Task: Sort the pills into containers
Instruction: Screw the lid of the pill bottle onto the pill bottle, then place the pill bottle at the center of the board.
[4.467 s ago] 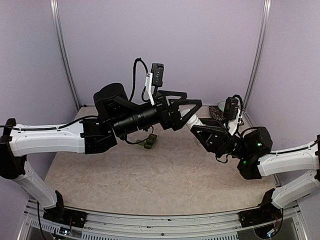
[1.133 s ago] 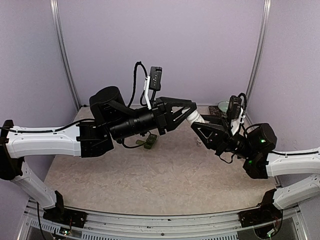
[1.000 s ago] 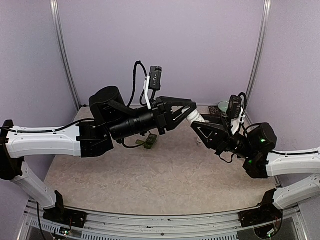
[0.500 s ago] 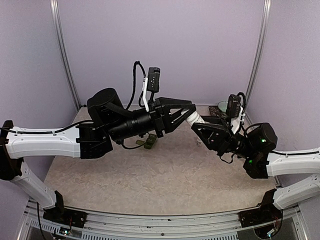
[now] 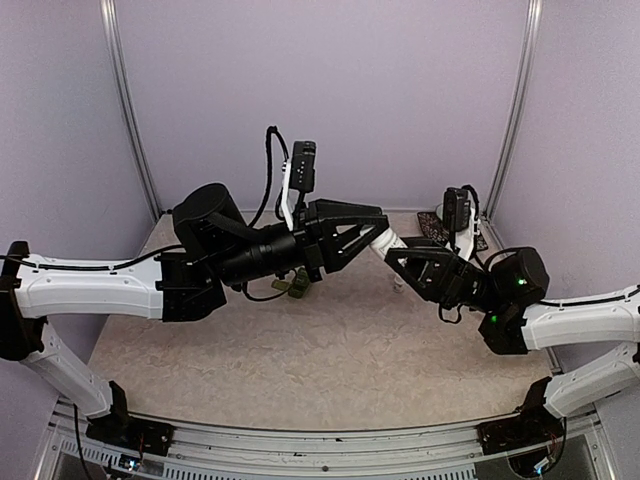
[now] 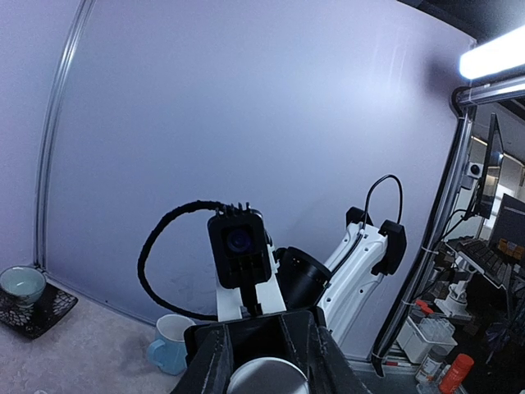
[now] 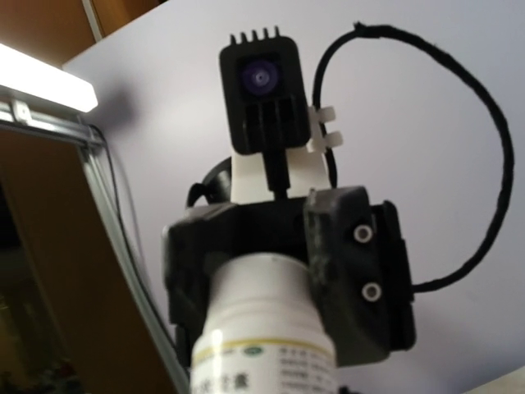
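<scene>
Three joined square compartments make up the dark green containers (image 5: 297,287), a strip lying on the table (image 5: 330,350) left of centre, under the left forearm. Only the top view shows it, and its lids are too small there to tell whether they are up or down.

Well to the right of the strip and above the table, a white bottle (image 5: 388,240) hangs between the two arms. The left gripper (image 5: 383,232) has its fingers clamped on the upper end. The right gripper (image 5: 398,258) closes on the lower end, so each tool has hold of the same bottle and neither stands open.

The right wrist view adds what the top view cannot: the bottle's printed label with a yellow band, too blurred to read, and the left gripper's black blocks pressed against both sides of the bottle. The left wrist camera (image 7: 262,82) stands just above them.

The left wrist view looks the other way — a round white end of the bottle sits low between the left fingers (image 6: 209,369), with the right wrist camera (image 6: 239,242) and its looped cable behind it. This view also shows a pale blue mug (image 6: 168,345) on the table, and far to the left a bowl (image 6: 20,283) on a dark saucer (image 6: 37,310).

Both arms reach inward from the near corners. The left forearm lies almost level across the middle, and the right one is bent at the elbow and angled up toward the centre — the two grippers meet nose to nose.
</scene>
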`<act>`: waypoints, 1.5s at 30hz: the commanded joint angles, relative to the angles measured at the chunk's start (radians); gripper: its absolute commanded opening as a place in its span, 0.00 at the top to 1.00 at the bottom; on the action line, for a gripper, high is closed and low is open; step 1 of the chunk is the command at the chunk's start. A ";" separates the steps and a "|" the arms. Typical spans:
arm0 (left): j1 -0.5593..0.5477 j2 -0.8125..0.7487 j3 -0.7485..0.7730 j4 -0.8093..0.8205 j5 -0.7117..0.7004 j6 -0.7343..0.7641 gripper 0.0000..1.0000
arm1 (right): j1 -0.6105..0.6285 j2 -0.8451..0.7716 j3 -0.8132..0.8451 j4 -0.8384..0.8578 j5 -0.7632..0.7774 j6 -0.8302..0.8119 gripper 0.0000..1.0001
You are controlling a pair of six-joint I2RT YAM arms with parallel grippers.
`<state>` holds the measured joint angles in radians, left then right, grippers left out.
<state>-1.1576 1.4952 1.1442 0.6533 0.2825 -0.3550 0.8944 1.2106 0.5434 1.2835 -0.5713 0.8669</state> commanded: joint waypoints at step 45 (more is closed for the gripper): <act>0.211 -0.361 -0.371 -0.434 -0.712 0.052 0.91 | -0.100 -0.089 0.005 -0.481 0.202 -0.143 0.14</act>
<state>-1.0145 1.1606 0.8200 0.2928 -0.3176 -0.2901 0.8024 1.1831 0.5339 0.9833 -0.4465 0.8742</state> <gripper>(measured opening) 0.287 0.865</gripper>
